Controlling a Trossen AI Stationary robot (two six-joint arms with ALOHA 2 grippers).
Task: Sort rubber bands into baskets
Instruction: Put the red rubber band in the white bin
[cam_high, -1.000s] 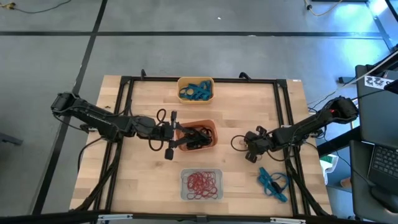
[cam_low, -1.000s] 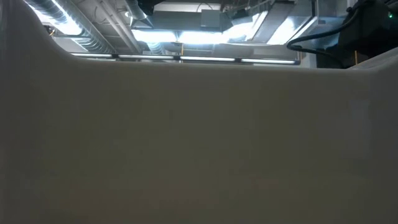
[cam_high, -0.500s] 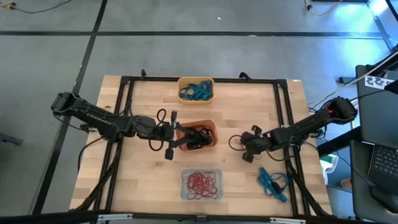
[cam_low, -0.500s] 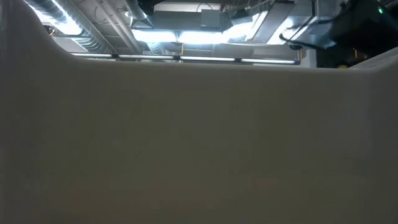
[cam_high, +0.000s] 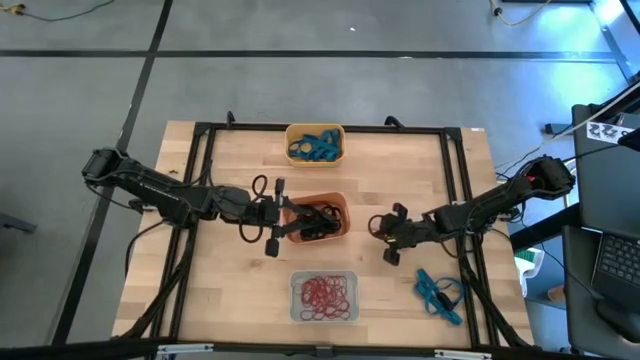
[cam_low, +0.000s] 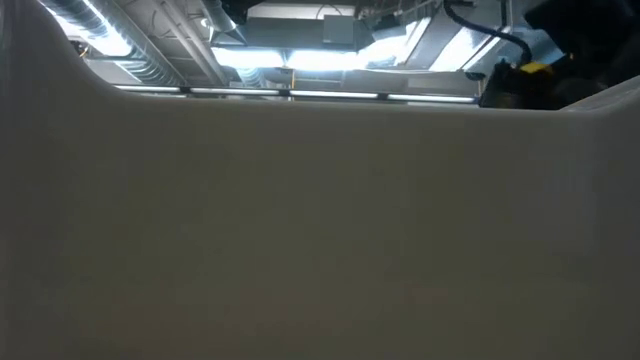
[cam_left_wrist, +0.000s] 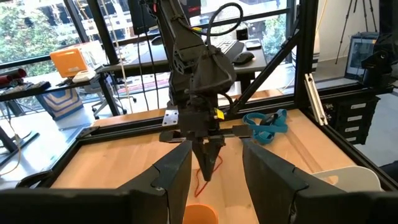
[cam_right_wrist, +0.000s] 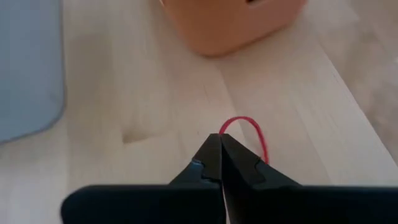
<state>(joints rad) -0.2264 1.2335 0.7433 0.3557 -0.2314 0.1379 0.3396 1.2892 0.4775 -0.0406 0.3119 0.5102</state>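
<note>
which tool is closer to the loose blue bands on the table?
Right. The right tool, shut on a red band, is just up-left of the blue bands. The left tool is across the table at the red-orange basket.

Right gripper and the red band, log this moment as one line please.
right gripper: jaws shut on red rubber band | place: table beside red-orange basket | left gripper: at that basket, jaws open

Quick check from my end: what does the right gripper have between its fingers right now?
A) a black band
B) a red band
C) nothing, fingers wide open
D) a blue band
B: in the right wrist view the right gripper has its fingers shut on a red rubber band looping out over the wood, just short of the red-orange basket.
</note>
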